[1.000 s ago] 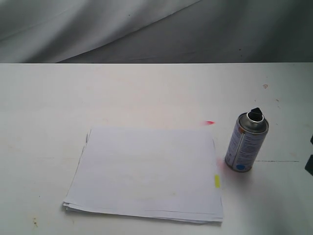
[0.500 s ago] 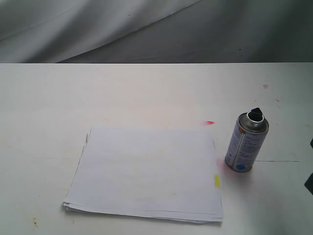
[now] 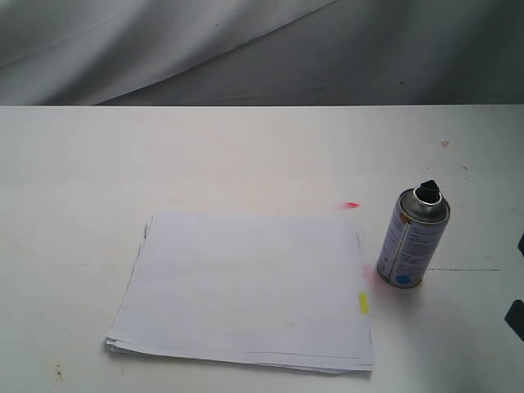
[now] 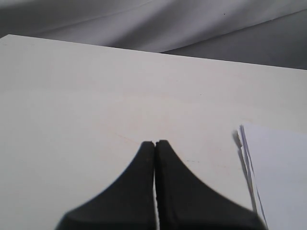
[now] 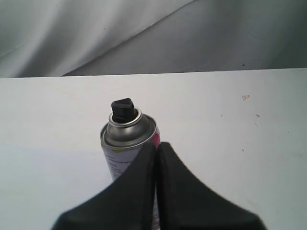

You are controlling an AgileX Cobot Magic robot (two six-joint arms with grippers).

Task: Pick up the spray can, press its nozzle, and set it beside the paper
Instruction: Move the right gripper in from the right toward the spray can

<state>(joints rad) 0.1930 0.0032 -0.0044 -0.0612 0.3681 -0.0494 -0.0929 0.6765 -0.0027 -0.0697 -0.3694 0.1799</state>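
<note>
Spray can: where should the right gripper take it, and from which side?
Grip the spray can around its mid-body, coming in level from the side away from the paper. It stands upright, a plain cylinder, so the wall gives even contact. Staying below the shoulder leaves the black nozzle free to press. The right gripper is shut and would need to open first.

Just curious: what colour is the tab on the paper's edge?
Yellow; the tab shows best in the exterior view.
</note>
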